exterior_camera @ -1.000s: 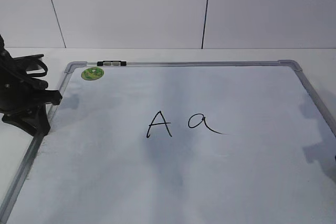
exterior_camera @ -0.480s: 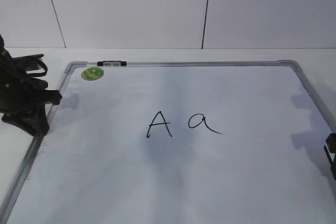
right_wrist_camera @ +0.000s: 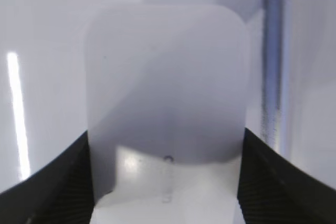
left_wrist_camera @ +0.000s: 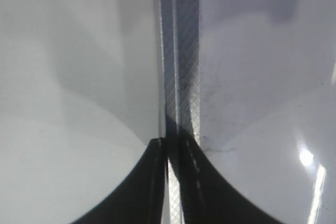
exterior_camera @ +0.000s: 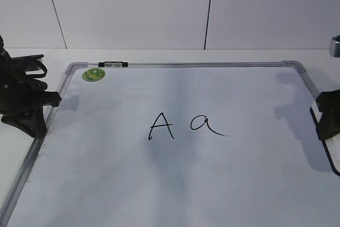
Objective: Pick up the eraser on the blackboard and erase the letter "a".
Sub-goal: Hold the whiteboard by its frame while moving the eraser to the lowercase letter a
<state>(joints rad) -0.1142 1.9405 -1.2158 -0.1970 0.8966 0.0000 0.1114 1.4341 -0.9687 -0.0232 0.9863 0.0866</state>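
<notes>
The blackboard lies flat, with the small letter "a" near its middle. My right gripper is at the board's right edge, well right of the "a". It is shut on the eraser, a white rounded block held by its two sides between the black fingers. A white edge of the eraser shows in the exterior view. My left gripper is shut on the board's left frame; it also shows in the left wrist view.
A taller capital "A" is written just left of the "a". A green sticker and a black-and-white clip sit at the far left corner. The grey frame runs right of the eraser. A metal part of my right gripper shows at the far right.
My right gripper has come into view from the lower right edge with the eraser and risen along the board's right side. The left arm has barely moved.
</notes>
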